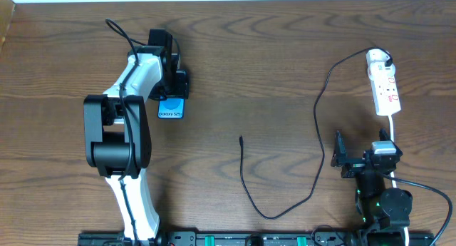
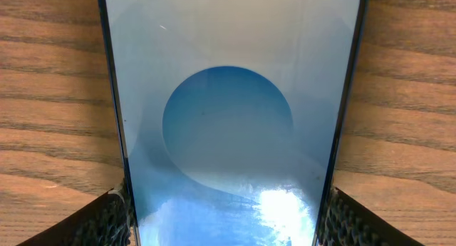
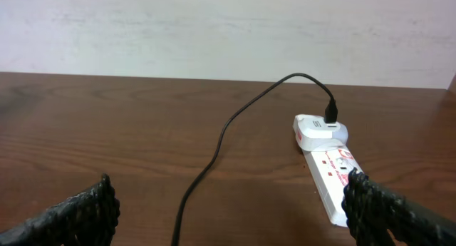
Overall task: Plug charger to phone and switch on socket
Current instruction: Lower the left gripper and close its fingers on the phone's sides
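The left pincer [image 2: 228, 219] straddled the slim, cyan-screened phone [image 2: 228, 96], its black ribbed fingertips [image 2: 107, 219] right at the phone's two long edges; whether they gripped it or merely stood beside it I could not tell. The phone lay flat on the brown wooden table [image 1: 285, 46] directly beneath that pincer. The right pincer [image 3: 228, 203] stood wide with nothing between its fingers. Ahead of it sat the white elongated power strip [image 3: 328, 167], red-marked, with a white adapter [image 3: 318, 128] plugged in. From there the thin black charger cable [image 1: 241, 157] looped across the table, its plug tip [image 1: 241, 137] lying loose between the two pincers, well apart from the phone. By my judgement, nothing was finished: the plugging remained, and the switch's state was unreadable. No containers appeared.
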### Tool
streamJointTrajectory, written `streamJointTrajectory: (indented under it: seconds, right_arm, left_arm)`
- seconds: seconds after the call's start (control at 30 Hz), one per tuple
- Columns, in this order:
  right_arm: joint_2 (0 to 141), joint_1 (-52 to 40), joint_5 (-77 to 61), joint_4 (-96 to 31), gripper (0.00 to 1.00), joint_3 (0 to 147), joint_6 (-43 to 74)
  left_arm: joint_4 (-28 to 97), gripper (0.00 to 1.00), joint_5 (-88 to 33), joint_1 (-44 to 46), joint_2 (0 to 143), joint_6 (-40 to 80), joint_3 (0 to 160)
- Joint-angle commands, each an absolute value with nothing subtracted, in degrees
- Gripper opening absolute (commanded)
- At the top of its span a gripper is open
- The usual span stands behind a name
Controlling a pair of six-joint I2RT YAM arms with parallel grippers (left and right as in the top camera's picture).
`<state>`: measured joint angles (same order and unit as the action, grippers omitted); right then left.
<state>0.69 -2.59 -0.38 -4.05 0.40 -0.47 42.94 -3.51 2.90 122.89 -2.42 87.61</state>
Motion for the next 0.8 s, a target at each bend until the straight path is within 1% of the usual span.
streamJointTrajectory:
  seconds: [0.0,0.27,0.33,0.77]
  right_arm:
    - [0.38,-3.09,-0.12,-4.32,0.99,0.32,-0.05]
    - [0.38,-3.09,-0.12,-4.32,0.99,0.32,-0.05]
    - [0.38,-3.09,-0.12,-4.32,0.99,0.32,-0.05]
    - [0.38,-3.09,-0.12,-4.32,0.99,0.32,-0.05]
  left_arm:
    - [43.57,0.47,-3.01,2.98,124.44,-2.96,85.27]
    - [43.59,0.14,-2.98,2.98,124.44,-2.96,85.27]
    - [43.57,0.08,-2.98,2.98,124.44,-2.96,85.27]
    - [43.57,0.07,-2.98,2.96,124.4,-2.96,85.3]
